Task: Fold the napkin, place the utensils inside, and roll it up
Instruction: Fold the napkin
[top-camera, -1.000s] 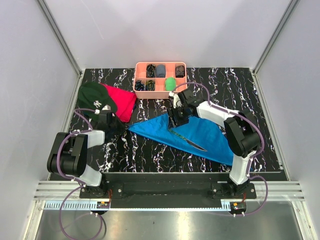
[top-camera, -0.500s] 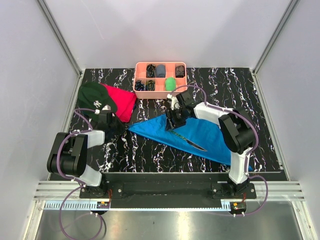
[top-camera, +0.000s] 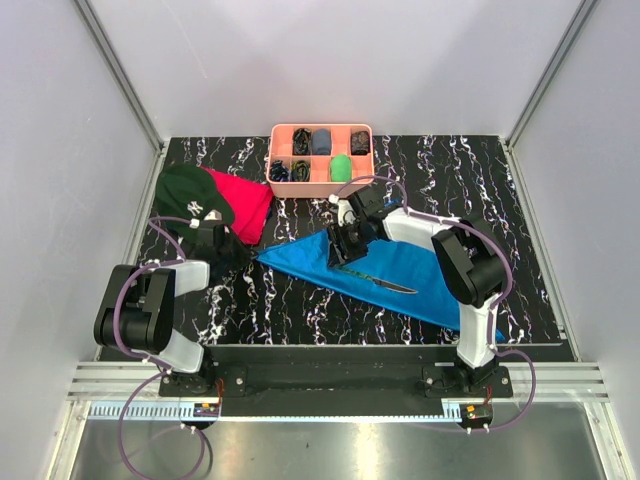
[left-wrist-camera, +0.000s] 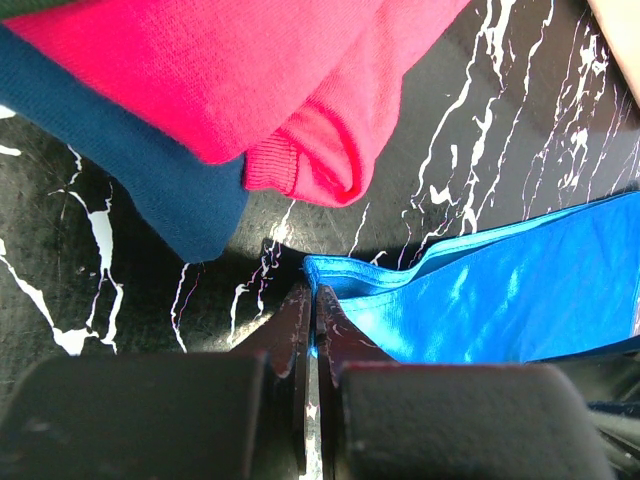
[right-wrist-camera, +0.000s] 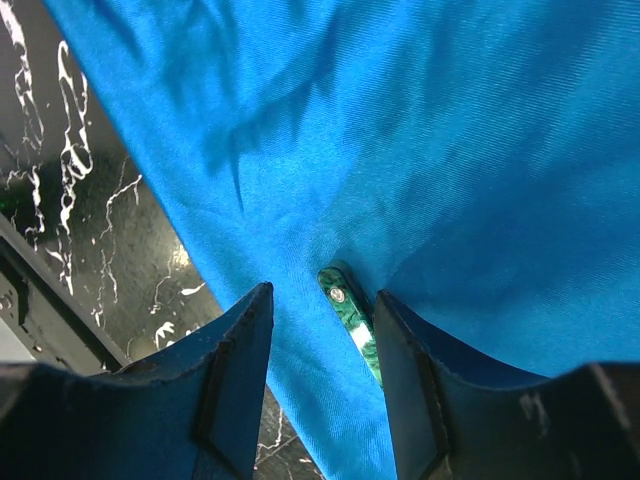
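Two sets of jaws: the left gripper (left-wrist-camera: 310, 292) is clenched at the left tip of the napkin (top-camera: 425, 280), and the right gripper (right-wrist-camera: 320, 295) stands parted astride the utensils (right-wrist-camera: 350, 320). The cloth looks limp and slippery on the desk (top-camera: 300, 310), so I'd pinch corners. The stiff, light utensils slant from upper left to lower right.

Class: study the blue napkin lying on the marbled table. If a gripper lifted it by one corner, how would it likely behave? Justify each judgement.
Probably floppy: the napkin lies flat with soft creases, so it would drape and unfold. Its sheen suggests slippery fabric; a light pinch might slide off. The green-handled utensil lying on it would likely shift.
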